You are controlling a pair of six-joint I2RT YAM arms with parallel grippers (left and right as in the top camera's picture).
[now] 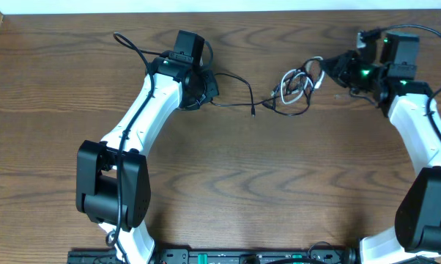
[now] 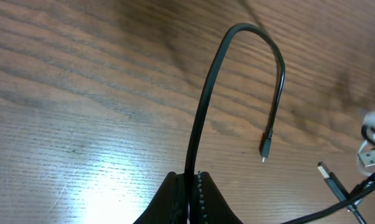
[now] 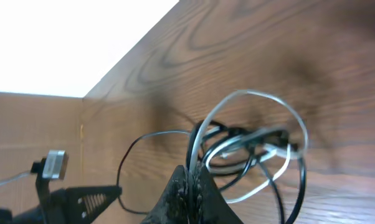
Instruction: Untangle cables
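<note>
Looking over the brown wood-grain table, I see a white backdrop beyond its far edge. My left gripper is pinched tight on the black cable, which arcs away to its small plug. The right gripper is clamped on the white cable — both cables tangle in loose loops near the far edge, right of centre.

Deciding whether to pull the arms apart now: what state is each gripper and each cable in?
left gripper: shut on the black cable.
right gripper: shut on the white cable.
black cable: pinched near one end, arching up from the fingers, small plug free.
white cable: looped, tangled with the black cable's coils.
</note>
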